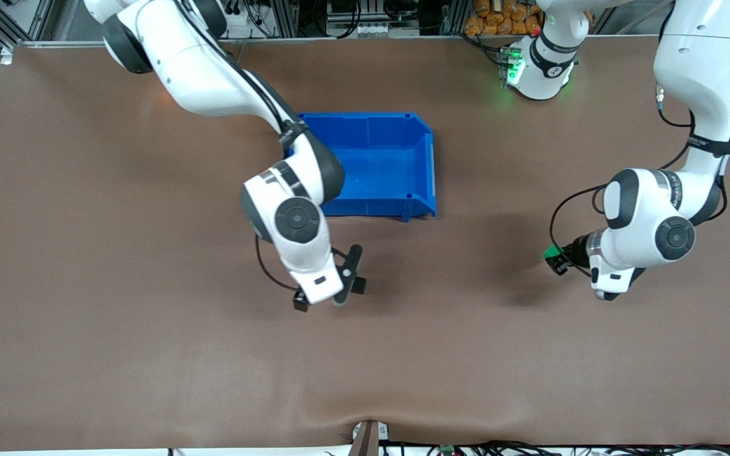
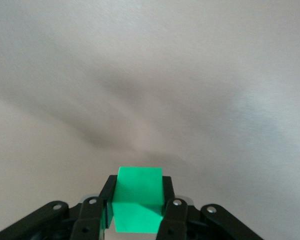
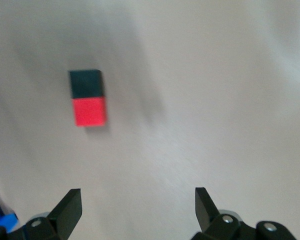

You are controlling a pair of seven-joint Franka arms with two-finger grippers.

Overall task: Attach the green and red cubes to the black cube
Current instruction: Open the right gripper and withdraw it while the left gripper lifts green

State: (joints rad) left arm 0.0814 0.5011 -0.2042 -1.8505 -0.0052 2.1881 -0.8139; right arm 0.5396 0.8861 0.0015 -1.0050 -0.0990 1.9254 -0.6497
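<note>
Fingers of left gripper (image 2: pixel 137 220) clamp smooth green cube (image 2: pixel 138 202); right gripper (image 3: pixel 137 210) fingers gape above joined red cube (image 3: pixel 90 111) and black cube (image 3: pixel 86 83)

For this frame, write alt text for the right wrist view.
A black cube and red cube lie joined face to face on the table. The right claw hangs open above it, holding nothing.
</note>
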